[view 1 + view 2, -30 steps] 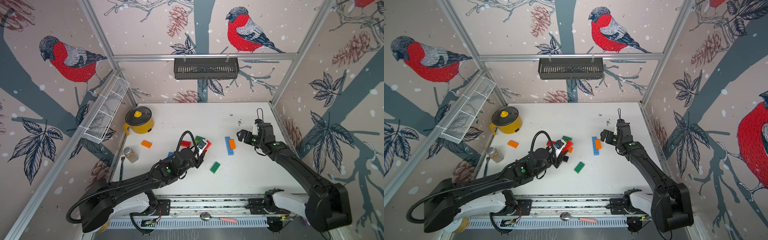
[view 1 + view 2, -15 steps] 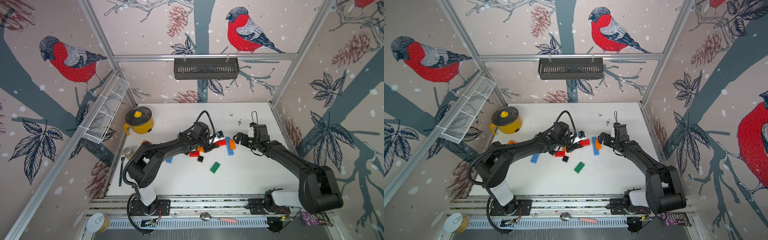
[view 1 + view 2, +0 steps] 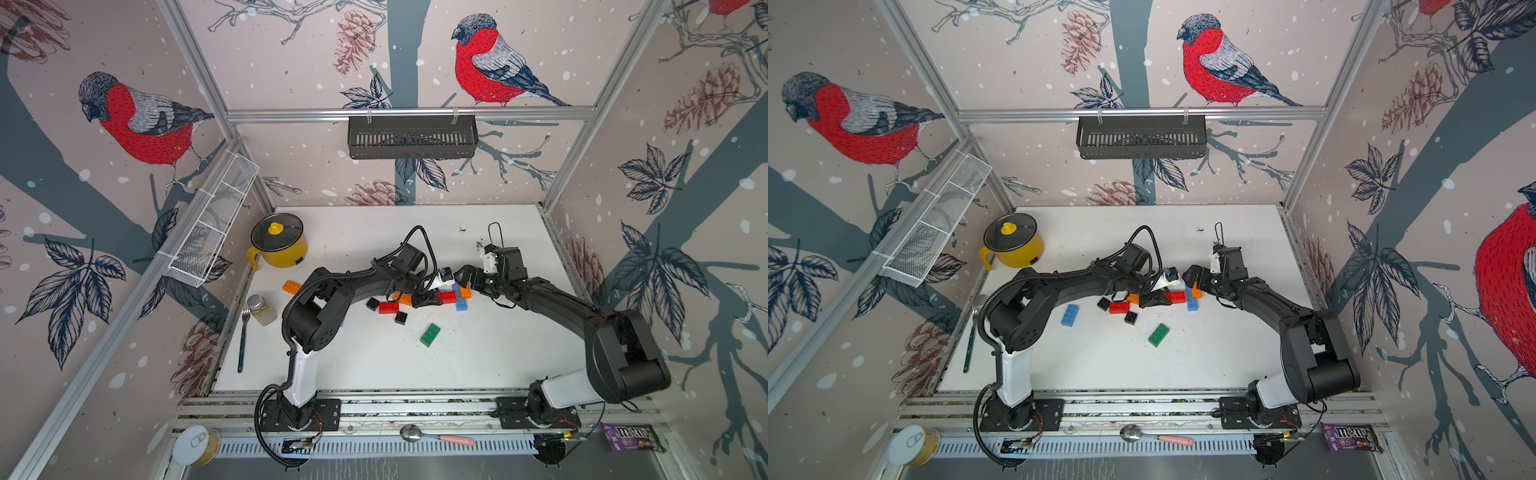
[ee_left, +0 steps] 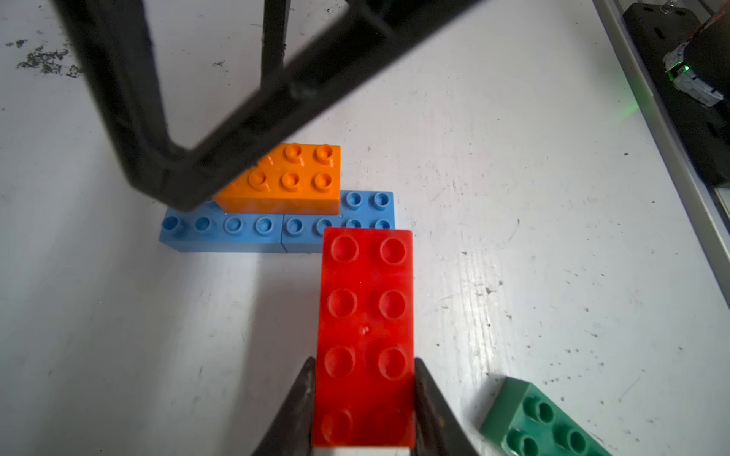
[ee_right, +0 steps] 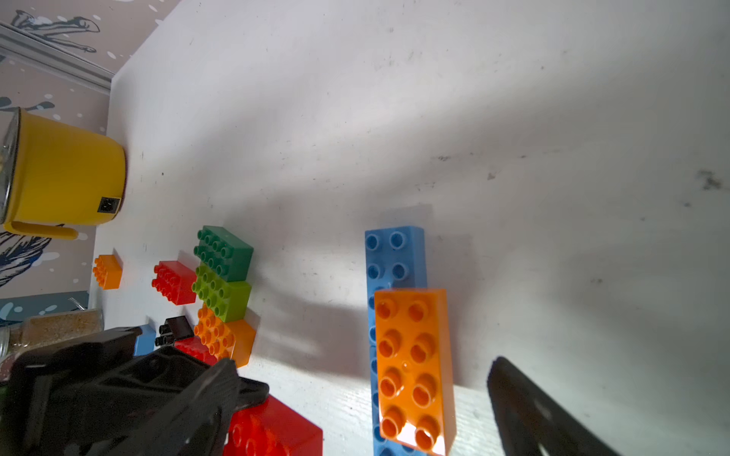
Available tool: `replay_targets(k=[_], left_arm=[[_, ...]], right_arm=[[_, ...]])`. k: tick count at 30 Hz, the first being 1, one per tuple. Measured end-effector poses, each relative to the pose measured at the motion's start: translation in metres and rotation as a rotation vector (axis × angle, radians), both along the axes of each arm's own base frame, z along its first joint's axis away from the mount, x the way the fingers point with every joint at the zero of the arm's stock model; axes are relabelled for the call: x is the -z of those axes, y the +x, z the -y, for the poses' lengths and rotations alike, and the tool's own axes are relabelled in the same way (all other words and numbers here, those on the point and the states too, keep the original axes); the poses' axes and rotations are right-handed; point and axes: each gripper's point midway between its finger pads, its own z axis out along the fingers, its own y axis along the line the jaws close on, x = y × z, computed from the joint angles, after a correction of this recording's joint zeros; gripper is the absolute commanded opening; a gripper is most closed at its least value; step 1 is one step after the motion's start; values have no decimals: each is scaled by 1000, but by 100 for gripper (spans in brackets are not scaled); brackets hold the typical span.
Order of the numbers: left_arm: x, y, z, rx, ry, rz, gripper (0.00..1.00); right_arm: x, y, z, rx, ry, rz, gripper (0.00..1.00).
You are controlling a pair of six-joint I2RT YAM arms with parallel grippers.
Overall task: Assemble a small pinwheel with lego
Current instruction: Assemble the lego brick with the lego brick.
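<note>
Two risks noted: the left gripper (image 4: 364,365), clamped on one end of the red brick (image 4: 365,300) whose far end reaches the blue bricks (image 4: 237,235) under the orange brick (image 4: 294,185), may pivot it or shove that stack, since the right gripper (image 3: 468,276) hangs spread wide, holding nothing.

**Colours on record**

The red brick (image 4: 365,335), orange brick (image 4: 292,185), blue bricks (image 4: 221,237), dark green brick (image 3: 430,334), lime brick (image 5: 223,294) and black brick (image 3: 401,318) are showing solid colour. The pot (image 3: 286,255) is showing yellow; the walls (image 3: 291,62) are displaying red-breasted birds on beige.
</note>
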Motion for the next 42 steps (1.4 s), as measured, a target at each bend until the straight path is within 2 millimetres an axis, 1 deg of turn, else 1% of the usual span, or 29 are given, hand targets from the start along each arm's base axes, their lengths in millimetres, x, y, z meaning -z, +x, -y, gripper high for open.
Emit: replay_targets(k=[4,12,17,21,26,34,42], left_arm=[[2,5,4,-10,-1,-7,15],[4,23,17,-34,-5,-7,15],[10,29,21,-41,15,-24,15],[15,28,19,-45,35,-39,14],[21,28,19,-47,51,-59,14],[18,33,24,-53,52,-62,14],[19,30,29,-53,64,-81,14]], right_arm=[[-2,2,15,48,-27,5,98],[5,-10,23,68,-58,-21,97],[10,-14,23,67,-76,-33,96],[12,-17,19,48,-83,-37,95],[16,-17,18,41,-99,-41,94],[20,-18,16,37,-125,-46,91],[25,-19,14,33,-151,-57,89]])
